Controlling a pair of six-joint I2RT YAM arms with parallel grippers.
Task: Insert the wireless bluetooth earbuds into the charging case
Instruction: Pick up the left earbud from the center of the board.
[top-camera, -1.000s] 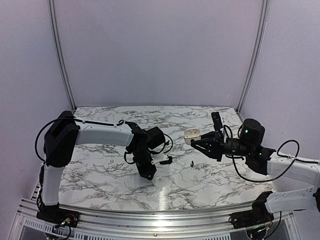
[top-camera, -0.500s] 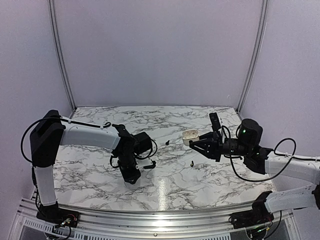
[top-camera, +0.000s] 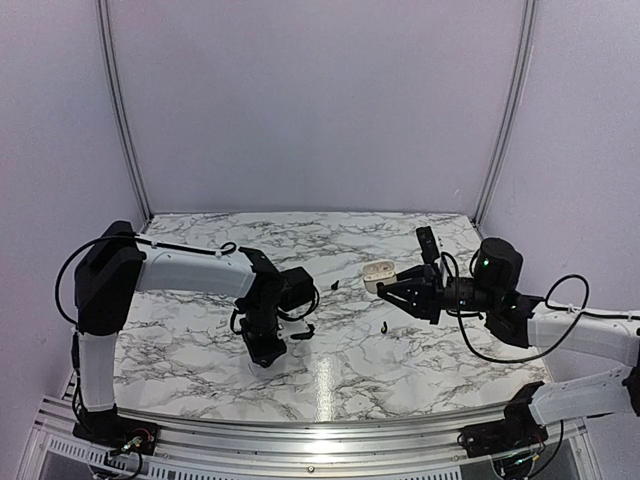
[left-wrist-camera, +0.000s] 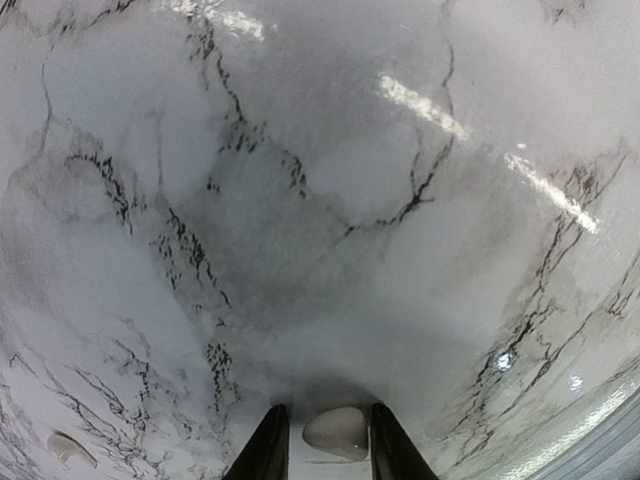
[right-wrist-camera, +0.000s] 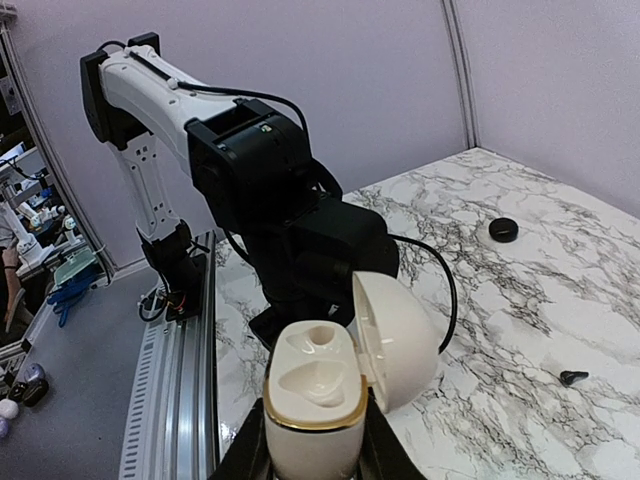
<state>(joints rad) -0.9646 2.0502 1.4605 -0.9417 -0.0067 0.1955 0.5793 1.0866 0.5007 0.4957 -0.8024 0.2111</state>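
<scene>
My right gripper (top-camera: 390, 288) (right-wrist-camera: 312, 455) is shut on the cream charging case (top-camera: 379, 270) (right-wrist-camera: 308, 400), held upright above the table with its lid (right-wrist-camera: 396, 340) swung open and both wells empty. A hook-shaped black earbud (top-camera: 386, 327) (right-wrist-camera: 573, 377) lies on the marble below and in front of the case. A second, round black earbud (top-camera: 333, 285) (right-wrist-camera: 503, 229) lies farther back. My left gripper (top-camera: 263, 354) (left-wrist-camera: 327, 412) points straight down close to the table at front left, fingers slightly apart. A small pale rounded shape (left-wrist-camera: 335, 433) shows between them; I cannot tell what it is.
The left arm's black wrist and cable (right-wrist-camera: 285, 215) fill the space beyond the case. A metal rail (top-camera: 300, 440) runs along the table's front edge. Enclosure walls (top-camera: 320, 100) close the back and sides.
The left gripper swung left across the table, then edged back right, and its jaws parted a little. The right gripper with the case drifted slightly left. The round earbud came into view.
</scene>
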